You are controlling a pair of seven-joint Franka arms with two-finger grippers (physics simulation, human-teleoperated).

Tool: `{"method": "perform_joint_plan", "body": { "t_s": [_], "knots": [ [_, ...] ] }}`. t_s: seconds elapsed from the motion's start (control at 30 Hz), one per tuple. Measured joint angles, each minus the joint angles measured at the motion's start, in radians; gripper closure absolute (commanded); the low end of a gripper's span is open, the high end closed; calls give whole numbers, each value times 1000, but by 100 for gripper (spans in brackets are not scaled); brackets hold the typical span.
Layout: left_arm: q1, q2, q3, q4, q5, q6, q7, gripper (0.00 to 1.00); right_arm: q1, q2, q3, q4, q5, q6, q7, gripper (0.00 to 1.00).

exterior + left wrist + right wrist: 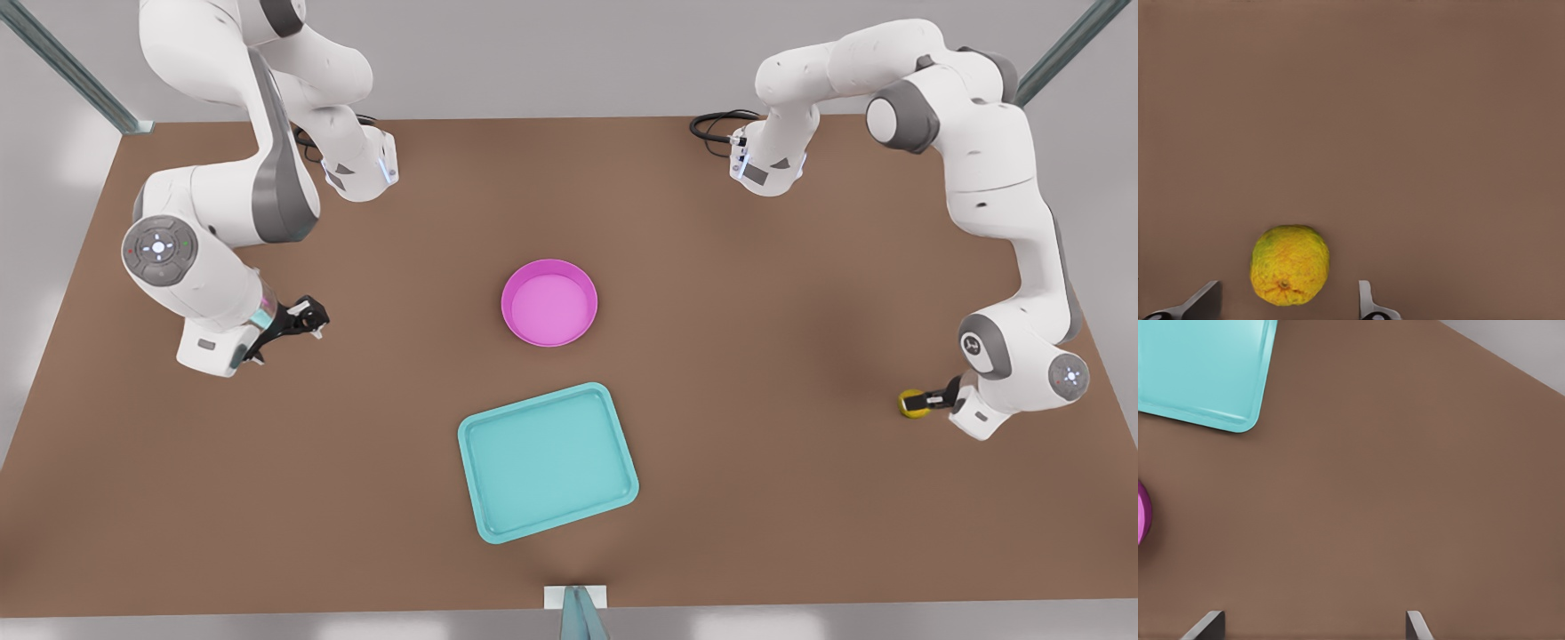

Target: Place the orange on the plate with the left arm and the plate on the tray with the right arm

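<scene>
The left pincer [923, 402] sat low at the front view's right edge of the brown tabletop [765, 293], its fingers [1368, 303] spread to either side of the orange [909, 404]; in the left wrist view the fruit lay between the tips with a gap on each side, resting on the tabletop. The right pincer [307, 320] hung at the front view's left, fingers apart and holding nothing. The pink plate [549, 302] stood mid-tabletop, well apart from both arms. The teal tray [548, 461] lay near it, toward the front edge, turned slightly askew and bare.
</scene>
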Motion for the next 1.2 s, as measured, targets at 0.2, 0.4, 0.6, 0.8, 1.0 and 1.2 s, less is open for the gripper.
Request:
{"method": "perform_joint_plan", "body": {
  "t_s": [0.2,0.4,0.6,0.8,1.0,1.2],
  "knots": [
    [2,15,13,-28,3,64,22,0,2,1,0,0,1,1,-4,0],
    [-2,35,23,-45,3,57,38,0,1,1,0,0,1,1,-8,0],
    [-1,74,23,-42,-1,75,49,0,-5,6,-1,17,0,-6,-10,0],
    [0,83,23,-41,-5,106,54,8,-5,24,-1,49,1,-20,-12,0],
    [0,89,23,-44,0,121,52,30,-5,33,-1,63,1,-25,-13,0],
    [-71,8,14,-40,10,95,23,53,-3,36,-1,67,1,-28,-14,0]
  ]
}}
